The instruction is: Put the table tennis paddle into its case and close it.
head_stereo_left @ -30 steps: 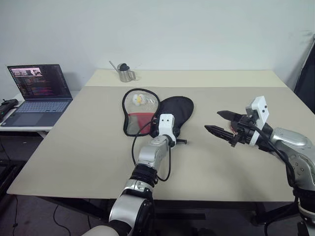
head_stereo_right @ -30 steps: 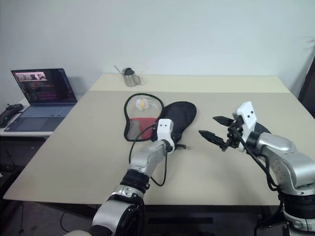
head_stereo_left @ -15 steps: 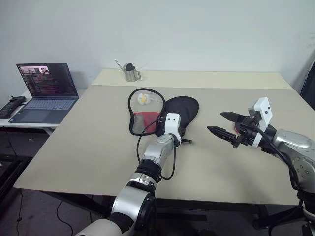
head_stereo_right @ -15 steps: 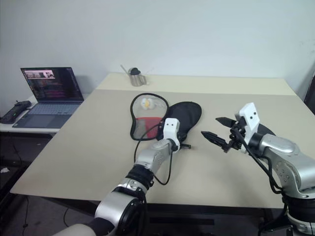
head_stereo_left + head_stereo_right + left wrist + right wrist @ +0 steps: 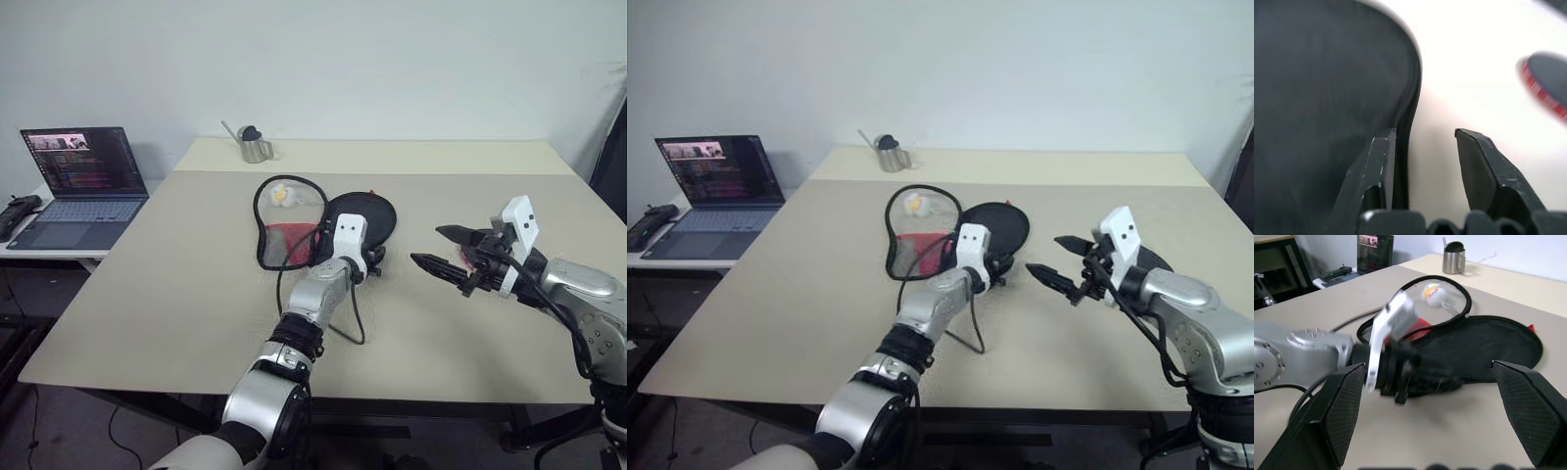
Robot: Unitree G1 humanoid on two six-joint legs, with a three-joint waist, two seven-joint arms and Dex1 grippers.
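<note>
The case (image 5: 286,223) lies open at the table's middle, its mesh-and-red half flat and its black flap (image 5: 370,213) to the right. My left gripper (image 5: 1425,134) is at the flap's near edge, open, with the flap's rim just inside one finger. Level above the table to the right, my right gripper (image 5: 425,245) stands wide open and empty, pointing at the case. A dark round thing with a red edge, which I take for the paddle (image 5: 1547,81), lies on the table beyond the flap, mostly hidden behind the right gripper.
A small white ball (image 5: 279,195) sits in the case's mesh pocket. A metal cup (image 5: 253,147) stands at the table's (image 5: 176,284) far left. An open laptop (image 5: 83,176) rests on a side table to the left. A black cable (image 5: 351,328) loops under my left forearm.
My left gripper has risen and moved in at the flap's near edge, and its fingers have parted from shut. The flap now looks mostly flat and spread. The right gripper has stayed put.
</note>
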